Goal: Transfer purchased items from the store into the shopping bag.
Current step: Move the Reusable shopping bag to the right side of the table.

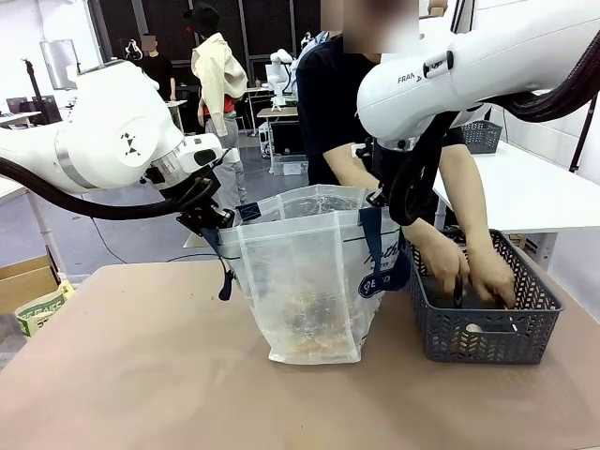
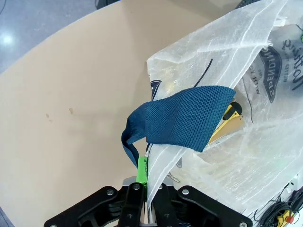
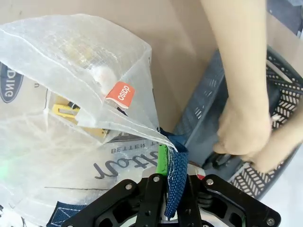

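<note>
The brown table [image 1: 141,384] is in front, and the shopping bag [image 1: 300,281] stands near its middle, upright and with the mouth open. The bag is of thin whitish plastic. At its bottom some small items [image 1: 309,323], orange-brown and yellow, show dimly through the wall; I cannot tell what they are. A navy patch [image 1: 377,279] with white letters is on the bag's right side.

The left gripper [image 2: 147,166] is closed on the bag's rim at the left. In the left wrist view the thin plastic edge goes down between its two fingers, beside the green pad [image 2: 142,170]. A navy handle [image 2: 184,118] lies folded over the plastic just above it. The right gripper [image 3: 169,163] is closed on the opposite rim and pinches the plastic edge together with a navy strap [image 3: 175,184]. A small orange tag [image 3: 119,93] sits on the rim near it.

Just beside the bag, on the right, a dark grey basket [image 1: 483,342] stands on the table. The person at the far side reaches down into it, one hand [image 1: 448,261] close to the other hand [image 1: 494,275]. Whether they hold something, I cannot tell.
</note>
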